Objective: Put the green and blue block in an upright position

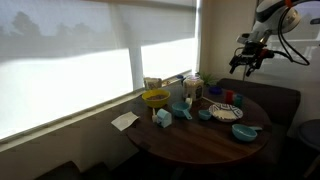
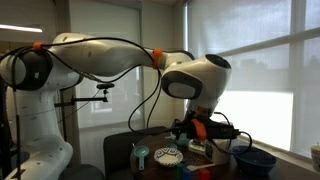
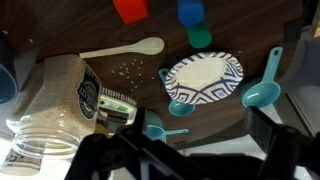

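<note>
The green and blue block shows at the top of the wrist view, its blue part (image 3: 190, 10) cut by the frame edge and its green part (image 3: 200, 37) just below it, on the dark round table (image 3: 120, 90). I cannot tell whether it stands or lies. My gripper (image 3: 185, 152) is open and empty, its two dark fingers at the bottom of the wrist view, well apart from the block. In an exterior view the gripper (image 1: 248, 62) hangs high above the table's far side. It also shows in an exterior view (image 2: 200, 132).
A red block (image 3: 130, 9), a white spoon (image 3: 125, 48), a patterned plate (image 3: 205, 80), teal scoops (image 3: 262, 92) and a glass jar (image 3: 50, 115) lie on the table. A yellow bowl (image 1: 155, 98), blue bowl (image 1: 245, 132) and paper (image 1: 125, 120) also lie on the table.
</note>
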